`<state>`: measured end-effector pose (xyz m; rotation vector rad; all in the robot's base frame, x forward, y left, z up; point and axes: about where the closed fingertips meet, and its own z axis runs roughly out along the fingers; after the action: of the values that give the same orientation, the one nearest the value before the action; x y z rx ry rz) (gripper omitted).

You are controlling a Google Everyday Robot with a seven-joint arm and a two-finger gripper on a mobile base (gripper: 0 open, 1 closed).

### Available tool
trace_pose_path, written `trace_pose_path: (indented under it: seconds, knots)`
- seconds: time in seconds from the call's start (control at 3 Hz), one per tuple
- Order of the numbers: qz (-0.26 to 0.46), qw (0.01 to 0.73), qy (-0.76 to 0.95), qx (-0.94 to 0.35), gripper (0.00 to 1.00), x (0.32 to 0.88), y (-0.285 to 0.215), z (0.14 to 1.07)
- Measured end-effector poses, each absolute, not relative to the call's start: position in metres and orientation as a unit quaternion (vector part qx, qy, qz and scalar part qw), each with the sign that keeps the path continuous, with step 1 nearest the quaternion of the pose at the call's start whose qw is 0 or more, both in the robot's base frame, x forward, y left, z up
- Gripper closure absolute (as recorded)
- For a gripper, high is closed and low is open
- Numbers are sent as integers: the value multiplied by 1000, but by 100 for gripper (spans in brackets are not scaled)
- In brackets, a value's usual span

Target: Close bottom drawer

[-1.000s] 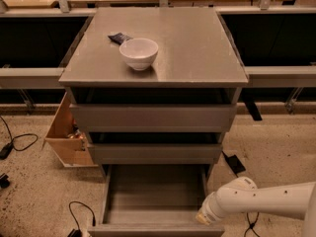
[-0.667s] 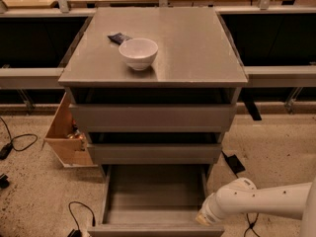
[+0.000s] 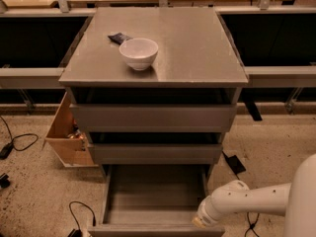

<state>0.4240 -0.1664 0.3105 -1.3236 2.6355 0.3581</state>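
The bottom drawer (image 3: 153, 194) of the grey cabinet is pulled far out, its shallow grey tray empty and its flat front (image 3: 153, 229) at the lower edge of the camera view. My white arm reaches in from the lower right. The gripper (image 3: 201, 220) is at the drawer's front right corner, right against the front panel. Its fingers are hidden behind the wrist. The middle drawer (image 3: 155, 153) and the top drawer (image 3: 153, 117) above are each slightly out.
A white bowl (image 3: 138, 53) and a small dark packet (image 3: 120, 38) sit on the cabinet top (image 3: 197, 43). An open cardboard box (image 3: 66, 132) stands left of the cabinet. Cables (image 3: 19, 142) lie on the speckled floor at left and a dark flat object (image 3: 234, 163) at right.
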Motion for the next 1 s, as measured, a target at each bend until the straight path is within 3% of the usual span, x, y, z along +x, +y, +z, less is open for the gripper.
trace_pose_path:
  seconds: [0.67,1.0]
  knots:
    - [184,43,893,-408,100,367,-151,184]
    - [200,78,893,-397,100,356,-138,129]
